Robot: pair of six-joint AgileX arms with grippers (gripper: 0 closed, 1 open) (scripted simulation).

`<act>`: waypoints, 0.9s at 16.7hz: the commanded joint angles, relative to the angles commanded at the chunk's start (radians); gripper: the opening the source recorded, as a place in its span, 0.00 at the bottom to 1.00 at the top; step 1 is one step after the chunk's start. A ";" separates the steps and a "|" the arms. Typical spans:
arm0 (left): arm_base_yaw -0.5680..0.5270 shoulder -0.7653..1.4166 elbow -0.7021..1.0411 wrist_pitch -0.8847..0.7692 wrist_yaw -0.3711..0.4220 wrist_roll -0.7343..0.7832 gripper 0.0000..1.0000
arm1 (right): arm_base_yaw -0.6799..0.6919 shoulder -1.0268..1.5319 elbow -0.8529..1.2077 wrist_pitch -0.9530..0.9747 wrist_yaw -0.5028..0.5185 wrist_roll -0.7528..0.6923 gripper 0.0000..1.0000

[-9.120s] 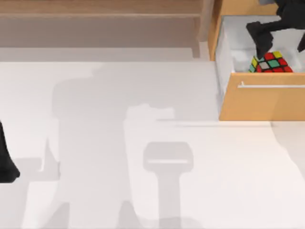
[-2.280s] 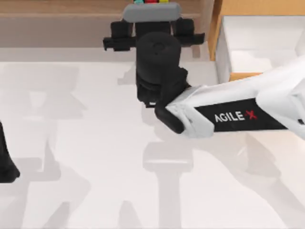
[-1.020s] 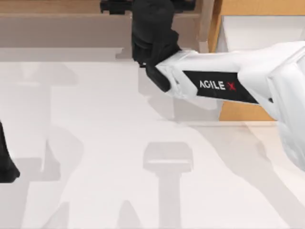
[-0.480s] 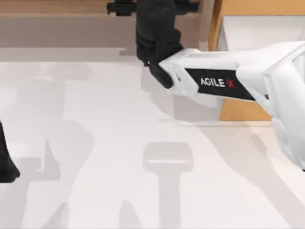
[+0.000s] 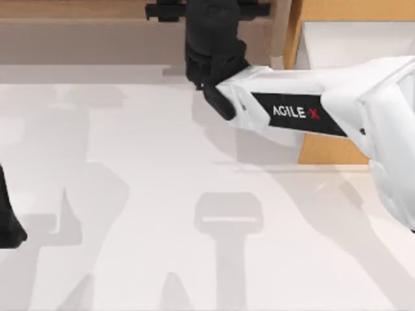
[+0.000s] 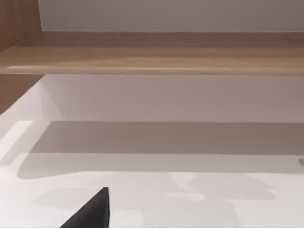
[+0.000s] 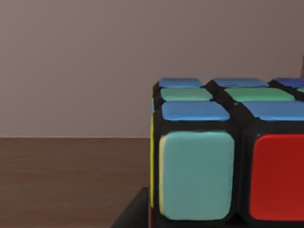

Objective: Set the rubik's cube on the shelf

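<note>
While the right tool (image 5: 207, 8) reaches over the shelf (image 5: 97, 26) with the rubik's cube (image 7: 228, 152), its grip unclear, release comes next.

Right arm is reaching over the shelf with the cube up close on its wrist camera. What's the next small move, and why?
Probably open the right gripper and release, then back straight off. In the right wrist view the rubik's cube sits upright with the brown shelf board spreading level with its base, so it looks set down, though contact underneath is hidden. The left gripper is parked at the table's left edge.
</note>
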 joint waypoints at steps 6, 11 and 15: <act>0.000 0.000 0.000 0.000 0.000 0.000 1.00 | 0.000 0.000 0.000 0.000 0.000 0.000 1.00; 0.000 0.000 0.000 0.000 0.000 0.000 1.00 | 0.000 0.000 0.000 0.000 0.000 0.000 1.00; 0.000 0.000 0.000 0.000 0.000 0.000 1.00 | 0.010 -0.019 -0.031 0.020 -0.014 -0.020 1.00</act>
